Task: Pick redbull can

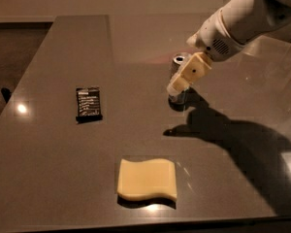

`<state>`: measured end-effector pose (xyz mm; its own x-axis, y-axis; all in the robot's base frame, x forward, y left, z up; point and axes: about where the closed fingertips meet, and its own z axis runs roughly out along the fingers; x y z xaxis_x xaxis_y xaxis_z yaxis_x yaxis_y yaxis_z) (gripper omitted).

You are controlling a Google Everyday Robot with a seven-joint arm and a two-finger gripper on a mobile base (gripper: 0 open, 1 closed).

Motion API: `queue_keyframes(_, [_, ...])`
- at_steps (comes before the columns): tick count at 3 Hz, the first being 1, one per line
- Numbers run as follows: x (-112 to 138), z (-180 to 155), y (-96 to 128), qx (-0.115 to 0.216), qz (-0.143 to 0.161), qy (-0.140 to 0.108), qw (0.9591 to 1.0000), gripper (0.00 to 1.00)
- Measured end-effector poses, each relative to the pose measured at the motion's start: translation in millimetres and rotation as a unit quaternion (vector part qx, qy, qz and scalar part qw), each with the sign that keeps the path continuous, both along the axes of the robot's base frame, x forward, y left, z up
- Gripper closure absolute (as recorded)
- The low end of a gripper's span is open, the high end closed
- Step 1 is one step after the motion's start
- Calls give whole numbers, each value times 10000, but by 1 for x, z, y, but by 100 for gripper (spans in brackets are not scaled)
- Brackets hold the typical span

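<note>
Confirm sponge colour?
Sponge is pale yellow, camera view; gripper at the redbull can.

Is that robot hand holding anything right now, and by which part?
It cannot be told. The gripper is right at the side of the redbull can, covering its middle, but an actual grip isn't visible.

No wording is legible on the dark table (48, 169). The black snack wrapper (88, 103), left of centre, carries pale rows of print too fine to read. The redbull can (180, 59), upper right of centre, shows no readable brand, its side largely covered by the gripper (178, 85) in front of it.
</note>
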<state>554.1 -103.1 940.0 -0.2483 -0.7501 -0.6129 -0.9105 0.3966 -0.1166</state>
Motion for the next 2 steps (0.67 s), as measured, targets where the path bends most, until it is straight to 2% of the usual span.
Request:
queue_keyframes(1, [8,-6,6,84,9,46,10000,33])
queue_keyframes(2, [12,-7,7,112,29,70,9999,57])
